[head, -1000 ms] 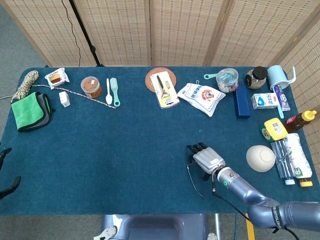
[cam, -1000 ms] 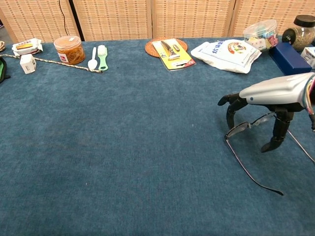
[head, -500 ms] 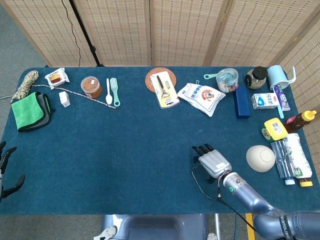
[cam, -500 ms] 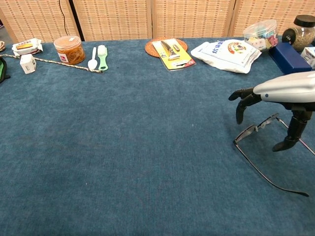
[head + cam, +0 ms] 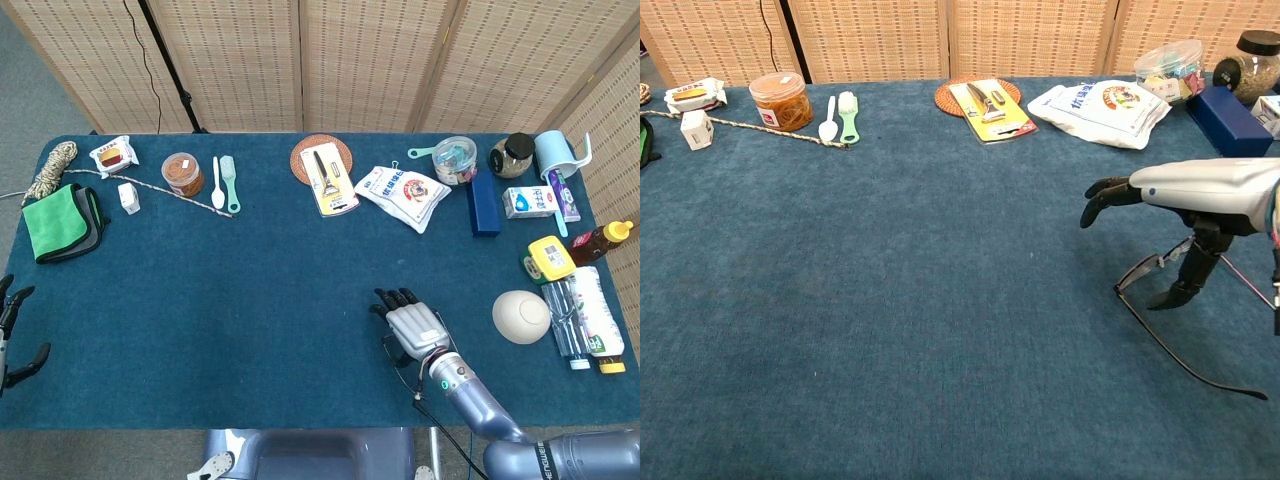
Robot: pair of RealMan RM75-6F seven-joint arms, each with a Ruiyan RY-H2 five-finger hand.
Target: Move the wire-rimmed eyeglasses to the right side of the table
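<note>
Hovering over the thin wire-rimmed eyeglasses (image 5: pixel 1185 315), the silver right hand (image 5: pixel 1185 195) has its dark fingers (image 5: pixel 1102 192) stretched out flat and thumb hanging down beside the frame; contact unclear, likely released. Glasses lie on the blue cloth table (image 5: pixel 250 300), left of the cream dome-shaped bowl (image 5: pixel 521 316). Left hand (image 5: pixel 12 330): at the table's edge, far from the bowl, fingers apart, idle.

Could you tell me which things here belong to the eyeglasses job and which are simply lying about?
Job: wire-rimmed eyeglasses; right hand above them, fingers spread.

Lying about: orange-lidded jar, green cloth, rope, blue box, white snack bag, cream ball.
</note>
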